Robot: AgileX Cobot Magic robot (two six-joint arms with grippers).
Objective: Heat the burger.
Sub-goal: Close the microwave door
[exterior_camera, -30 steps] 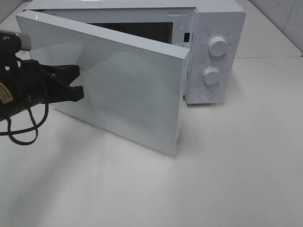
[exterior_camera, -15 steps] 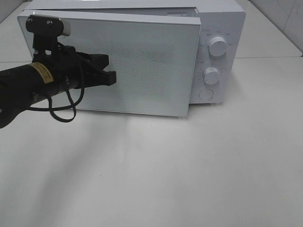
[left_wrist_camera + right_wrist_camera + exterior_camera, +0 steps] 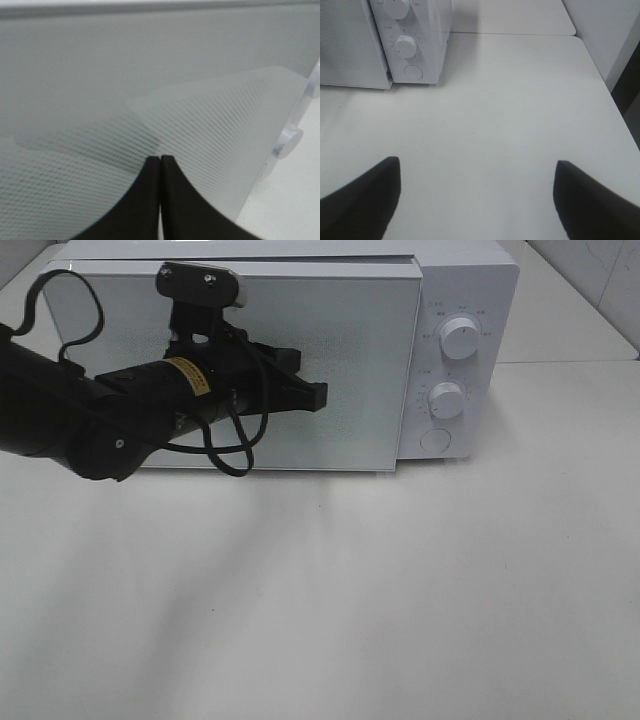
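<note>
Nearly shut now, ajar a second ago: microwave door (image 3: 350, 360). Right gripper (image 3: 476, 162): jaws wide, empty, over table (image 3: 510, 100). Left gripper (image 3: 318, 395): pinched closed, empty, tips at the door. Burger: unseen, presumably inside. Step: door closing, nearly complete. Next: set the lower dial (image 3: 446, 400).

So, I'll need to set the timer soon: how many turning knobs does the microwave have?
2. The upper knob sits high on the control panel, right of the door; the lower knob is just beneath it. None looks hidden.
</note>
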